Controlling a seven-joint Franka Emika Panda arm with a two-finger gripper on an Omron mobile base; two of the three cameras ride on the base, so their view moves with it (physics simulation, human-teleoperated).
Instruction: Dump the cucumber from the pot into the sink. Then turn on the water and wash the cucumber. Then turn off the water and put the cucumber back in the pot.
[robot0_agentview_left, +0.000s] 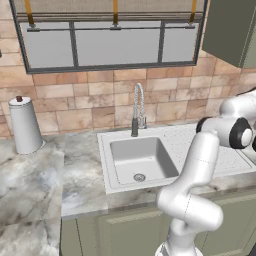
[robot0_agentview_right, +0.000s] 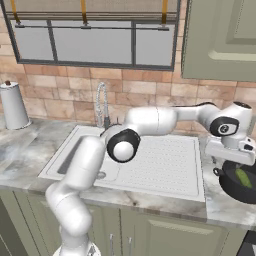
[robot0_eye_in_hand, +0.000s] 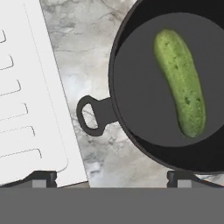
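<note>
While hand hovers — cucumber below.

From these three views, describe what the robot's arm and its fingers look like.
The arm is glossy white, built of rounded tubular segments with white disc-shaped joint caps ringed in black. Its hand is a white block with dark trim. The fingers are small, dark and squarish at the tips.
</note>
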